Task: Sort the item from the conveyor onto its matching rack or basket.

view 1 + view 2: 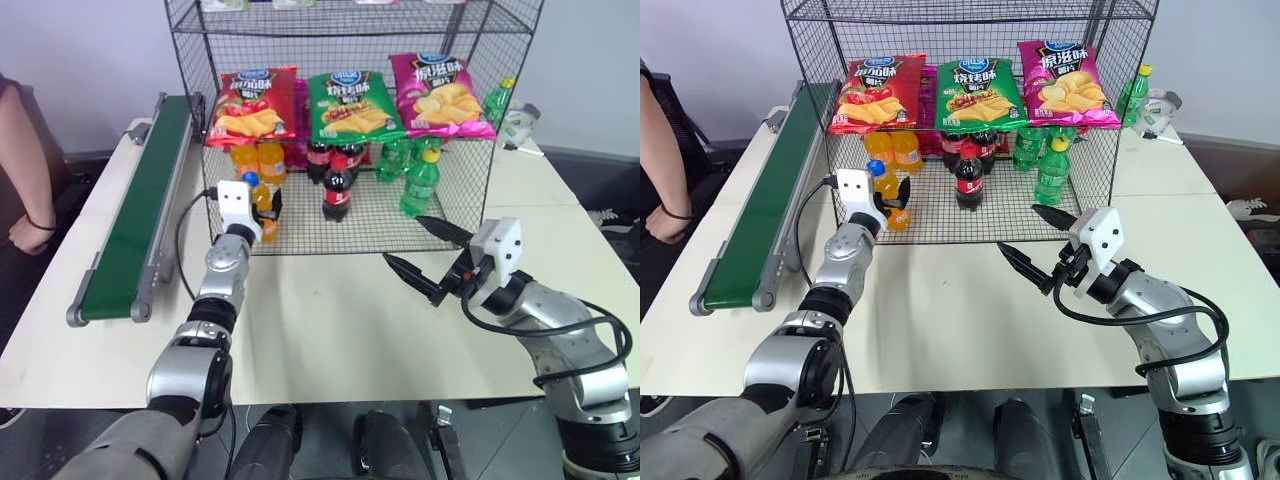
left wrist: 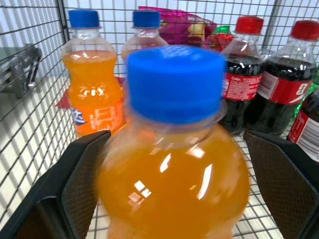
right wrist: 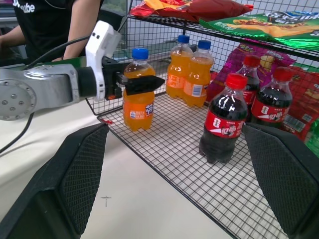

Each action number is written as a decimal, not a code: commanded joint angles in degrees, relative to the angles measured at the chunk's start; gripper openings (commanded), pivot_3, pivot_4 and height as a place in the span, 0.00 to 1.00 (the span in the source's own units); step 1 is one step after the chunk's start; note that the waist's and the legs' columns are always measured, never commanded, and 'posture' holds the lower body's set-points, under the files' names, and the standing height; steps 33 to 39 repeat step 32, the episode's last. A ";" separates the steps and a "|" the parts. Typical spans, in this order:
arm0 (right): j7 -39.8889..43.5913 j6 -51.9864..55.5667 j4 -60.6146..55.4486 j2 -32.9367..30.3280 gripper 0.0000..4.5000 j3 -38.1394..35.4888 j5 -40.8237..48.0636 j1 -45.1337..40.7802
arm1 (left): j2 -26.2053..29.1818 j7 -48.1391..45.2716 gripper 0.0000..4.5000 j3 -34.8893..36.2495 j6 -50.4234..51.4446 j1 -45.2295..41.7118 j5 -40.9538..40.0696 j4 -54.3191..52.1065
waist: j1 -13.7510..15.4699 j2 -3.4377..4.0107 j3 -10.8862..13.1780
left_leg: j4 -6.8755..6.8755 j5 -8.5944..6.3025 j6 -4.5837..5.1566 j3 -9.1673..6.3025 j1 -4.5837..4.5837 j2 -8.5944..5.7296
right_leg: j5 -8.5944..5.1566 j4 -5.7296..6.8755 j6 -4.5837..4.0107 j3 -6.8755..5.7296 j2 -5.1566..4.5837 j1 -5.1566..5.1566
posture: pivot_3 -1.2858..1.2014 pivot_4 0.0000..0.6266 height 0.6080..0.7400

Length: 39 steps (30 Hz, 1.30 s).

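From the head views, the left hand [image 1: 262, 203] is reaching into the front left corner of the black wire rack [image 1: 470, 150], its fingers standing apart on either side of the orange soda bottle [image 1: 262, 212], which is standing upright on the rack's wire floor. The right hand [image 1: 420, 253] is hovering over the pale counter [image 1: 330, 330] in front of the rack, its two black fingers spread wide and gripping nothing. The green conveyor [image 1: 135, 225] is lying along the counter's left side, well apart from the bottle. In the left wrist view, the bottle's blue cap [image 2: 174, 82] is sitting between the parted fingers [image 2: 82, 174], with two more orange bottles [image 2: 92, 94] and cola bottles [image 2: 276, 89] behind. In the right wrist view, the left hand's fingers are flanking the bottle, one black fingertip [image 3: 144, 83] crossing its front, near a cola bottle [image 3: 223, 122].
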 commanded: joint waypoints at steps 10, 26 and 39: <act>0.59 1.18 -3.48 -1.13 1.00 -1.51 1.80 -0.24 | 6.57 -6.82 0.99 -0.65 22.98 18.36 -5.77 -42.64 | 0.12 0.03 -0.02 | 0.03 0.00 -0.01 -0.01 0.02 0.02 | 0.00 0.04 -0.01 0.04 -0.04 0.02 | 0.52 0.24 1.00; 2.43 1.54 -1.84 -3.22 1.00 -3.21 2.59 -0.88 | 27.26 -21.63 0.99 9.56 49.80 34.00 -21.30 -69.15 | 0.16 0.10 -0.02 | -0.03 -0.01 -0.01 -0.01 0.03 0.07 | -0.03 0.01 -0.07 0.13 -0.10 0.00 | 0.52 0.24 1.00; 3.14 1.17 -1.02 -3.12 1.00 -3.33 2.22 -0.74 | 28.15 -22.56 0.99 11.42 50.35 36.46 -22.27 -70.16 | 0.31 0.10 -0.02 | -0.03 -0.02 -0.01 -0.01 0.03 0.07 | -0.13 -0.09 -0.26 0.14 -0.11 0.03 | 0.52 0.24 1.00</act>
